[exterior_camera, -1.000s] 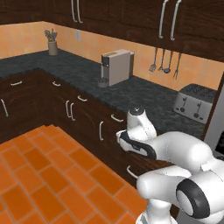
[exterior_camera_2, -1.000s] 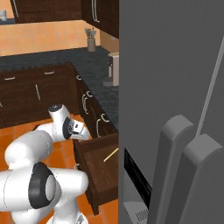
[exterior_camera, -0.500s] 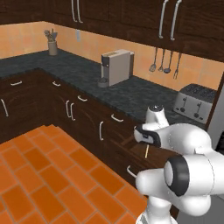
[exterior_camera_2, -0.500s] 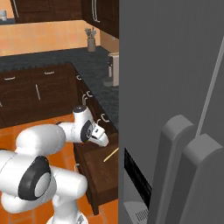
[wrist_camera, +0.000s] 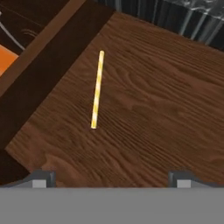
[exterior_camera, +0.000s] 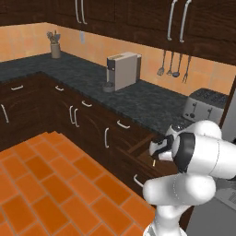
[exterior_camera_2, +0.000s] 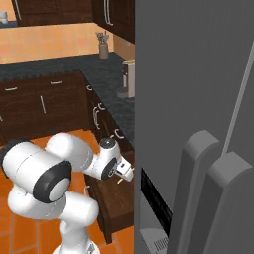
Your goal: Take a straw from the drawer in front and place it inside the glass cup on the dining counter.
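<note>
One drawer [exterior_camera: 138, 146] stands pulled out from the dark cabinets in the left base view, under the black speckled tabletop [exterior_camera: 138, 99] that carries a coffee machine [exterior_camera: 122, 70] and a toaster [exterior_camera: 203, 106]. We see our gripper [exterior_camera: 156, 150] held over the open drawer, and a short bit of the straw [exterior_camera: 153, 162] shows just below it; the state of the fingers we cannot tell from this side.

From the right base view, we see the gripper [exterior_camera_2: 126, 171] over the same drawer [exterior_camera_2: 111, 198], beside a tall grey fridge [exterior_camera_2: 193, 99], with the straw [exterior_camera_2: 119, 181] a small pale mark right under it.

Through the hand view, the straw [wrist_camera: 97, 89] lies flat on the drawer's wood floor [wrist_camera: 166, 100], near a side wall, pale yellow with faint stripes. Both fingertips [wrist_camera: 40, 179] rise far apart at the bottom, holding nothing, and the straw lies between their lines, closer to the left one.
</note>
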Robot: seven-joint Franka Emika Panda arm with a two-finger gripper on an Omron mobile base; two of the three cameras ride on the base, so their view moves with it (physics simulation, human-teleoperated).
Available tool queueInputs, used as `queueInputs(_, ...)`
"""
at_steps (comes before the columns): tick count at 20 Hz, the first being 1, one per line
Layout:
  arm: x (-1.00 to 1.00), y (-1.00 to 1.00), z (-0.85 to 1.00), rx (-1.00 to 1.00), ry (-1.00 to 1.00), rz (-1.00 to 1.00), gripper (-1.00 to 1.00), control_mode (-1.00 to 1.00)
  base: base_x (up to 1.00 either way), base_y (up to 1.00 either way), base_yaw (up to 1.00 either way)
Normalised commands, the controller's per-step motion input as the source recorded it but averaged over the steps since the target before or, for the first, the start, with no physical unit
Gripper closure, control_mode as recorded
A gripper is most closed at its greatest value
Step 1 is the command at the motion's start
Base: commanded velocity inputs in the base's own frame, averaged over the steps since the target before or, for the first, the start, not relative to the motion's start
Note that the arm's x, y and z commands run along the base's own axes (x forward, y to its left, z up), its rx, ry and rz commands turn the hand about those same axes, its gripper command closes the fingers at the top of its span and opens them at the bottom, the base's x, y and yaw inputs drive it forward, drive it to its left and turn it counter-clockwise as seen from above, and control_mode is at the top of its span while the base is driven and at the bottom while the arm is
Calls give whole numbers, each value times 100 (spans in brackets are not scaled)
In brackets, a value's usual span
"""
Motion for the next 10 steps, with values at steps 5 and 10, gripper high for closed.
queueInputs(5,28,0,-15,0,-2,0,-100,-100,0,0,0)
queueInputs(10,41,0,-24,0,0,0,-100,-100,0,0,0)
